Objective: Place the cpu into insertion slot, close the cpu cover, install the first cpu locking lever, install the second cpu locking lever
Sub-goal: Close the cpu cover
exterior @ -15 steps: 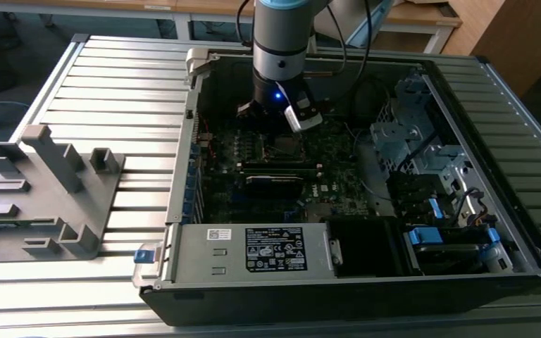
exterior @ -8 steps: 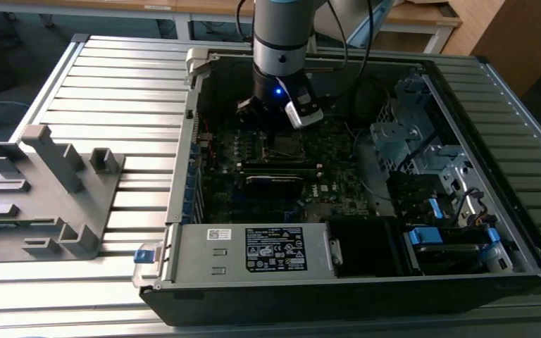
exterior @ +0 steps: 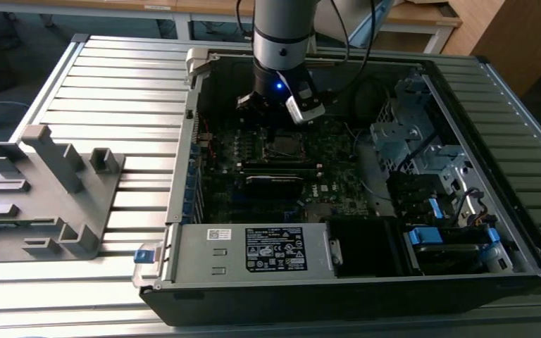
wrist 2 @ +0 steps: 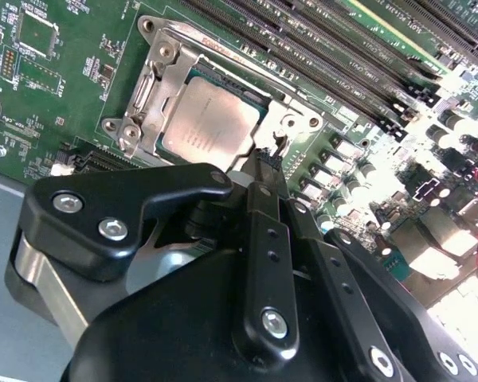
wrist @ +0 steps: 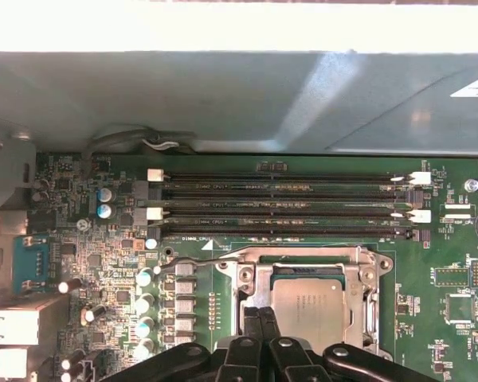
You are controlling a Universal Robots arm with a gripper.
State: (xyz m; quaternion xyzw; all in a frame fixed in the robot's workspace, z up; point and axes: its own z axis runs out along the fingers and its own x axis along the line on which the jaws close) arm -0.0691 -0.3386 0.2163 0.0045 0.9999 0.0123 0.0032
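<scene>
The cpu (wrist 2: 211,119) sits seated, cpu cover (wrist 2: 296,121) down. Gripper (wrist 2: 264,159) jaws clenched at the cover's edge. Likely lever step: press steadily, clear of chip.

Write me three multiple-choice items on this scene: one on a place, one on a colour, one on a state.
1. Where does the cpu lie? A. In the insertion slot. B. On the grey stand. C. On the power-supply box.
2. What colour is the motherboard? A. Red. B. Green. C. White.
3. How is the cpu cover? A. Raised upright. B. Taken off. C. Down over the cpu.
1 A, its silver top sits inside the socket frame; 2 B, the board shows green in both wrist views; 3 C, the frame lies flat around the chip's top.
</scene>
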